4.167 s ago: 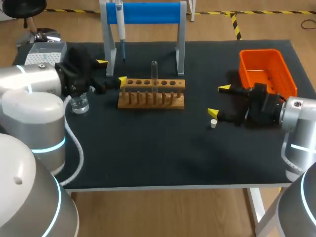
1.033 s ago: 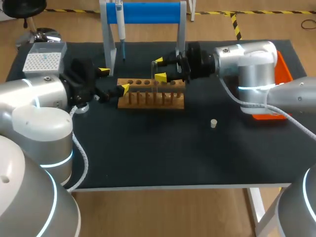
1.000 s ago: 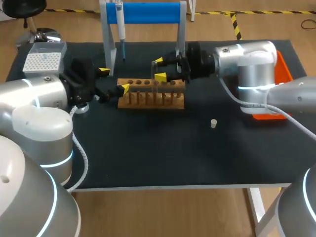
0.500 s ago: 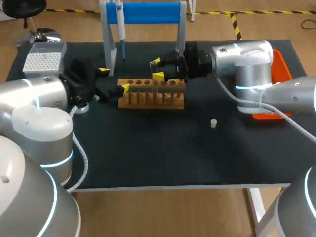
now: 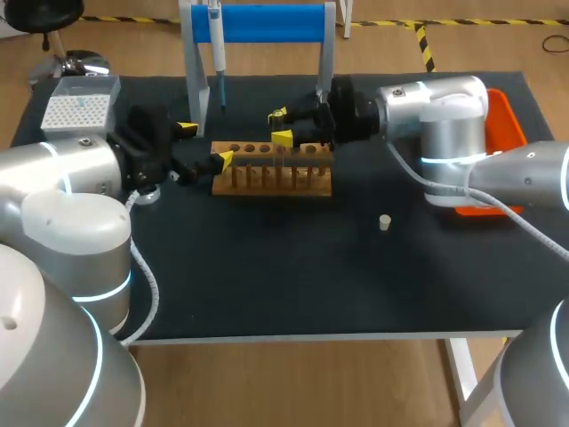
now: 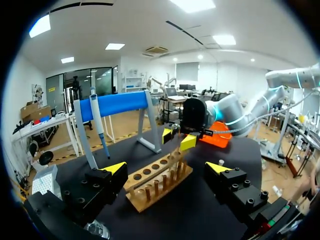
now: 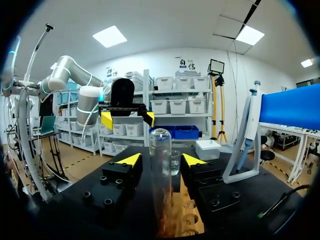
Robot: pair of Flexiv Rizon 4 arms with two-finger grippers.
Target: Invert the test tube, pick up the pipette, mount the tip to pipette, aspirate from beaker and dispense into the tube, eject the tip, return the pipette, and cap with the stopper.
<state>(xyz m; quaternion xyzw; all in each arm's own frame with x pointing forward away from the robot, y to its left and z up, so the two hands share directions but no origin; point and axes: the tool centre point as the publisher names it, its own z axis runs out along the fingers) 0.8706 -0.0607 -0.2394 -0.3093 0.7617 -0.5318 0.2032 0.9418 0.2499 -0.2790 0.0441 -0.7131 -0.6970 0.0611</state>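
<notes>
Barely started: right end effector (image 5: 279,126) straddling the test tube (image 7: 160,170) in the rack (image 5: 272,178), not clamped yet (left end effector (image 5: 203,145) gaping too), pipette (image 5: 216,44) and stopper (image 5: 384,222) untouched.

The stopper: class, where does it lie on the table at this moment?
In the head view the stopper lies alone, to the right of the wooden rack and nearer the front edge.

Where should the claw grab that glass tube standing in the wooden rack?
Probably the test tube's bare upper part, above the wooden rack, coming in level from the right. It stands upright with only that part clear, and the open right claw has one finger on each side of it.
</notes>
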